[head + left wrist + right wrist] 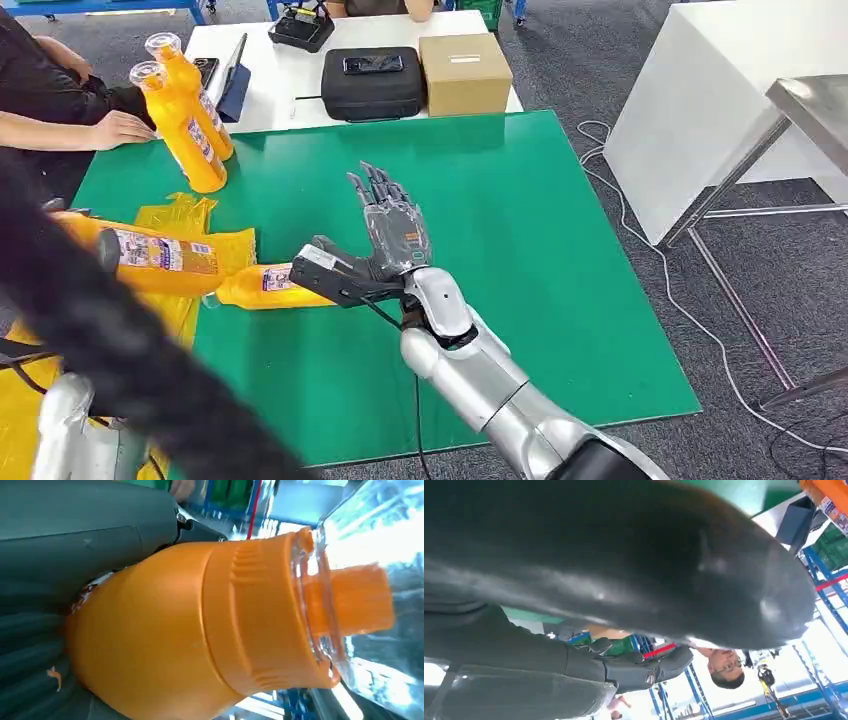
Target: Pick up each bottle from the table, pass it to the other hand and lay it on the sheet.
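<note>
Two orange bottles (195, 120) stand upright at the far left of the green mat (520, 250). My left hand (100, 255) grips a third orange bottle (160, 262) lying over the yellow sheet (215, 245); the left wrist view shows that bottle's (200, 625) shoulder and cap close up against my left hand's grey palm (75, 540). A fourth bottle (262, 285) lies on the mat at the sheet's edge, cap to the left. My right hand (385, 245) is beside its base, fingers spread and straight, wrist-camera mount over the bottle's end. My right hand (624, 555) fills the near field of its wrist view.
A person's hand (120, 128) rests at the mat's far left corner. Behind the mat, a white table carries a black case (372, 82) and a cardboard box (465, 72). A white cabinet (700, 120) and a metal frame stand to the right, with cables on the floor.
</note>
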Controlling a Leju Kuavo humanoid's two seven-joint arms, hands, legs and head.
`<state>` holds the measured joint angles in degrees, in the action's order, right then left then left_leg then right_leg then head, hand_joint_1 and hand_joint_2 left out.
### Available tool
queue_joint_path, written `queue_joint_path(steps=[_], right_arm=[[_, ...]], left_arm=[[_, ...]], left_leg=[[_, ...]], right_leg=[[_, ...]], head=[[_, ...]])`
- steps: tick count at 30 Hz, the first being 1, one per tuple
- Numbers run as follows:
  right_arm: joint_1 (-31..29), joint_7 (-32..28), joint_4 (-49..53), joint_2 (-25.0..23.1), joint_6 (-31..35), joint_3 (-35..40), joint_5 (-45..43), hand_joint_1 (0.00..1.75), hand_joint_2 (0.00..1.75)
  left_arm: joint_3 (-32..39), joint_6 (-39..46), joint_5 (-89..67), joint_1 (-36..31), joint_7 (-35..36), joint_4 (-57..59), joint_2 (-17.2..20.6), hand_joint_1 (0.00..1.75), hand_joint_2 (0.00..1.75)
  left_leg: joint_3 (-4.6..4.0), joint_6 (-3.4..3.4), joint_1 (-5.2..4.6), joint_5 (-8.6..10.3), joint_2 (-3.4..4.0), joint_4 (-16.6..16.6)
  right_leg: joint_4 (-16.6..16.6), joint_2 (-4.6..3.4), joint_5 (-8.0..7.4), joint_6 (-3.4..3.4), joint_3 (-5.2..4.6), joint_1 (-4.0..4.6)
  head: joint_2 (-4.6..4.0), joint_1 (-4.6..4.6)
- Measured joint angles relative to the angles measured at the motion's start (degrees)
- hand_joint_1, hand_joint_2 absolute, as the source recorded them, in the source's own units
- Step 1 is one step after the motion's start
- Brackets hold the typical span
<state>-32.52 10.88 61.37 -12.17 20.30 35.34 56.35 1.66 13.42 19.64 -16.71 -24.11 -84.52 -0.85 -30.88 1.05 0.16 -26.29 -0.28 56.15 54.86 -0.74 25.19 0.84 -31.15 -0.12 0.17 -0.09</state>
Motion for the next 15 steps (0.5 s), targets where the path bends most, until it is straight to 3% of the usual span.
queue_joint_path(steps=[9,12,15], right_arm=[[-1.5,-2.3,-1.1,0.2,-0.1,0.0,-3.1,0.0,0.0],[-2.1,-3.6,-2.0,0.2,-0.1,0.1,-5.0,0.0,0.0],[-2.2,-4.5,-2.8,0.3,0.0,0.1,-6.4,0.0,0.0]], left_arm=[[3.4,14.9,-16.9,-3.8,-5.5,7.2,4.1,1.75,1.75],[3.4,23.8,-29.2,-5.5,-9.5,12.2,6.3,1.75,1.75],[3.8,26.1,-45.1,-6.4,-11.1,16.1,6.9,1.75,1.75]], left_leg=[[-0.02,0.0,0.0,0.0,-0.01,0.0],[0.0,-0.01,0.0,0.01,0.02,0.0],[-0.01,-0.01,-0.01,0.02,-0.1,0.0]], right_leg=[[0.0,0.0,0.0,0.0,0.0,0.0],[0.0,0.0,0.0,0.0,0.0,0.0],[0.0,0.07,0.0,0.0,0.01,-0.02]], head=[[0.0,0.0],[0.02,0.0],[0.0,0.0]])
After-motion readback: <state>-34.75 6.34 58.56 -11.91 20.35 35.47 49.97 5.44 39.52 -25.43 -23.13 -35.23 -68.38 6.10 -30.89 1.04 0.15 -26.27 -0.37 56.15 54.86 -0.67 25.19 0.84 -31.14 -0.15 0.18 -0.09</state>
